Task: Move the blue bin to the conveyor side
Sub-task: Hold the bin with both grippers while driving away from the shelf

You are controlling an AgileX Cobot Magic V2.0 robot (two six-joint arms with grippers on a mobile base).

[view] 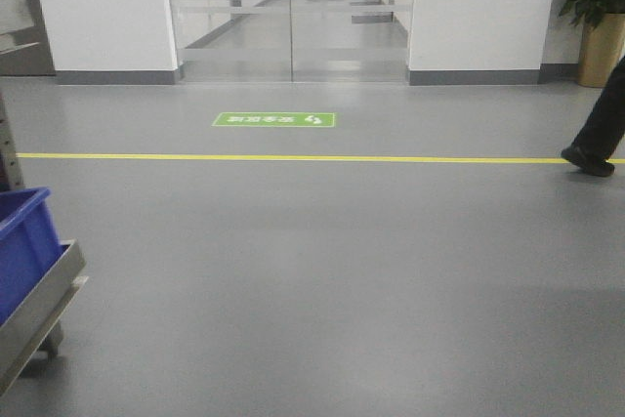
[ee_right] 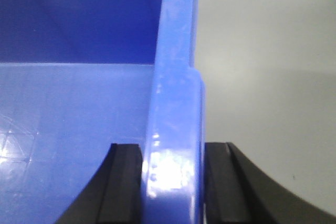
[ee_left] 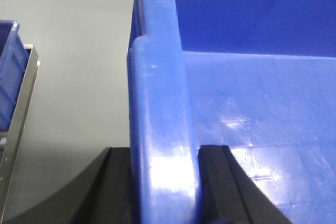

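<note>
Both left pincer point(ee_left: 165, 182) and right pincer point(ee_right: 172, 182) clamp the blue bin point(ee_left: 252, 103) by its rim; green floor sign point(view: 273, 119) lettering is unreadable.

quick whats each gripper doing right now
left gripper: closed on the rim of the blue bin
right gripper: closed on the blue bin's other side rim
</note>
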